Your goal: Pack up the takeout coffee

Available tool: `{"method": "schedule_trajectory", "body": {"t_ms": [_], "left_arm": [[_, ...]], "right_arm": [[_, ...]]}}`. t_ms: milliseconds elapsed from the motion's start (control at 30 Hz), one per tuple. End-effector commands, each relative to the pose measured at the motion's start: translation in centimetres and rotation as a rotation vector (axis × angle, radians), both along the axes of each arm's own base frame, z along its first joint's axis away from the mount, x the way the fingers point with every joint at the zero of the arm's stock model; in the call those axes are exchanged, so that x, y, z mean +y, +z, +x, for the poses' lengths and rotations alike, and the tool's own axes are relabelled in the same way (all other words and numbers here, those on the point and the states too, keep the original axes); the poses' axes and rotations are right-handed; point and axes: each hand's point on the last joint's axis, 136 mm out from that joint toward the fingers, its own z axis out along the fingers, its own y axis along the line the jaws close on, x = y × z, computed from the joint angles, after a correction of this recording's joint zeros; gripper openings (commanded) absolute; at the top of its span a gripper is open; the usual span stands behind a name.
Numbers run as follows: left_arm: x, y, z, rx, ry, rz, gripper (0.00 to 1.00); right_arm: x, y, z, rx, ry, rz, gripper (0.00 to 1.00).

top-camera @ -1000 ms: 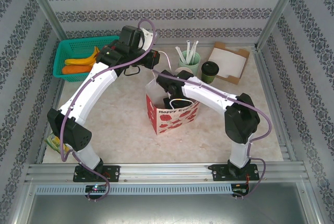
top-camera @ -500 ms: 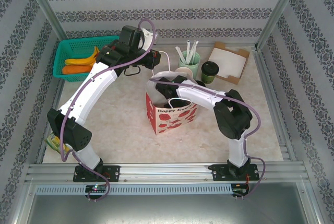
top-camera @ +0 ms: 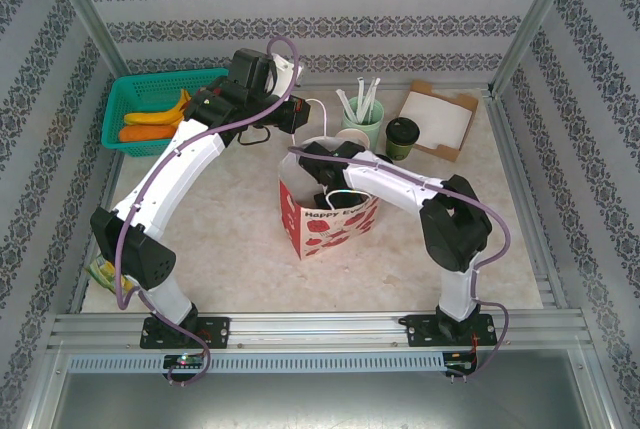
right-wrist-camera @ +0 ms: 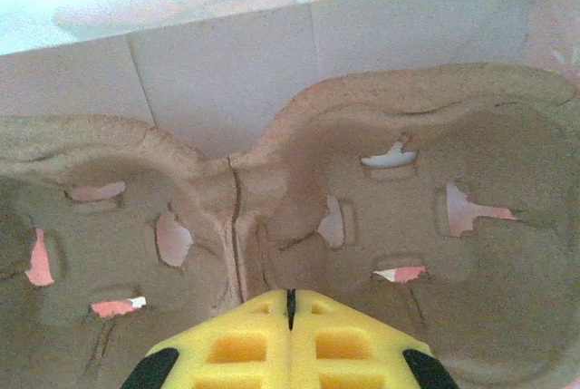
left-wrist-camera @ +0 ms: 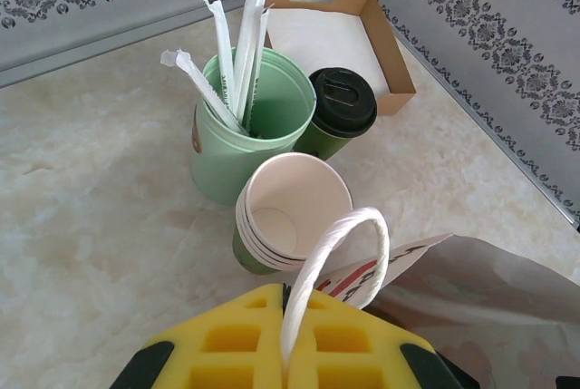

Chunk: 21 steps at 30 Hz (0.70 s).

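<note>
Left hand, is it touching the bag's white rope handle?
Touching. The left wrist view shows the white handle pinched inside the shut left hand.

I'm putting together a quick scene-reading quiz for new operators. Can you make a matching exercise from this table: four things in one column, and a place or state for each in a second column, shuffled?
Things
1. takeout coffee
2. mint-green cup
3. stack of paper cups
4. bag handle

Places or states
A. pinched between the left fingers
B. holds white wrapped straws
C. lidless, top cup empty
D. capped with a black lid, next to the cardboard tray

Pairs: 1-D, 2-B, 3-C, 4-A
</note>
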Motion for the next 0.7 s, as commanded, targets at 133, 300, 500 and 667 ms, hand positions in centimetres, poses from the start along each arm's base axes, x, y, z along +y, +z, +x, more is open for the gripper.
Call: {"method": "schedule_trajectory", "body": {"t_ms": [133,300,500,667], "left_arm": [[0.1,0.5,-0.2,-0.017,-0.028,-0.013,0.00],[-0.1,0.5,-0.3,-0.017,-0.038,-0.017,0.00],[-0.2,0.4,-0.2,-0.017,-0.050,-0.016,0.00],[-0.1,0.3,-0.2,-0.020,-0.053,-0.008,0.00]], "right_arm": [[-2.5,-2.3,0.8,-0.009,-0.014,-0.182,0.10],[-1.8,0.0,1.3,-0.058,0.020,-0.154,0.15],[1.2,4.2,1.2,-0.124,0.088,0.031,0.32],[2.3,7.7,1.3,-0.193,0.121,0.142,0.41]]}}
